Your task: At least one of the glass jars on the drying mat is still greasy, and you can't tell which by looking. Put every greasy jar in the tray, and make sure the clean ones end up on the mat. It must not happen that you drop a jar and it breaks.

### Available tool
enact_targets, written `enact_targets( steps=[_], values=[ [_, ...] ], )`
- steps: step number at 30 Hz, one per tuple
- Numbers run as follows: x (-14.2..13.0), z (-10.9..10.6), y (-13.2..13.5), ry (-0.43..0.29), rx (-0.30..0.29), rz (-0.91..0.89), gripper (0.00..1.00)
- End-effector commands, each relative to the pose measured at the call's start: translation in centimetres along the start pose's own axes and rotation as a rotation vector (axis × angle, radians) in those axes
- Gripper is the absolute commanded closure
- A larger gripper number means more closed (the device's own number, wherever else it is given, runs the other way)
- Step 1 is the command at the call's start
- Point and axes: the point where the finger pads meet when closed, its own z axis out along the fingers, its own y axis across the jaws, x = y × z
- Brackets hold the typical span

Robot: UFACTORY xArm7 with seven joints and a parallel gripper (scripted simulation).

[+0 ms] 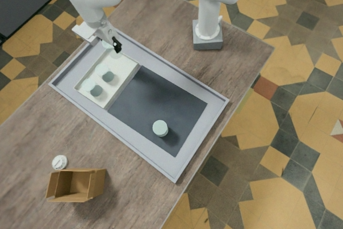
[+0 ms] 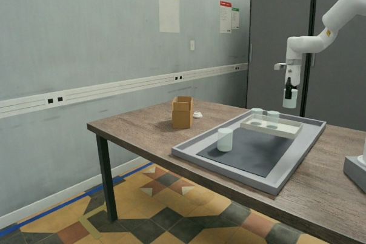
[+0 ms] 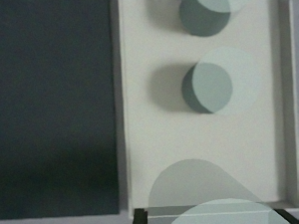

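Note:
My gripper (image 1: pixel 111 45) (image 2: pixel 289 90) (image 3: pixel 209 219) is shut on a pale glass jar (image 1: pixel 115 54) (image 2: pixel 289 100) (image 3: pixel 204 190). It holds the jar in the air above the far end of the white tray (image 1: pixel 125 65) (image 2: pixel 285 134) (image 3: pixel 149 138). Two more glass jars stand upright in the tray: one (image 1: pixel 104 74) (image 2: pixel 272 117) (image 3: pixel 209 88) near its middle, the other (image 1: pixel 93 88) (image 2: pixel 257 114) (image 3: pixel 205 14) at its other end. A further jar (image 1: pixel 160 128) (image 2: pixel 225 139) stands upright on the dark drying mat (image 1: pixel 159 96) (image 2: pixel 251 154) (image 3: pixel 55 99).
Tray and mat lie inside a shallow grey basin (image 1: pixel 199 136) (image 2: pixel 282 181). An open cardboard box (image 1: pixel 75 184) (image 2: pixel 182 111) and a small white round dial (image 1: pixel 59 162) (image 2: pixel 197 115) sit on the wooden table. The arm's base (image 1: pixel 207 39) stands behind the basin.

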Motion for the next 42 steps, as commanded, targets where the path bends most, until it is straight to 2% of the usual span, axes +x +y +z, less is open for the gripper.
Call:
enact_targets(
  steps=[1,10,21,42],
  values=[
    [0.2,-0.1,1.8,0.002,0.002,-0.001,1.00],
    [0.2,-0.1,4.2,0.002,0.002,-0.001,1.00],
    [0.2,-0.1,4.2,0.002,0.002,-0.001,1.00],
    [0.2,4.9,4.1,0.002,0.002,-0.001,1.00]
  ],
)
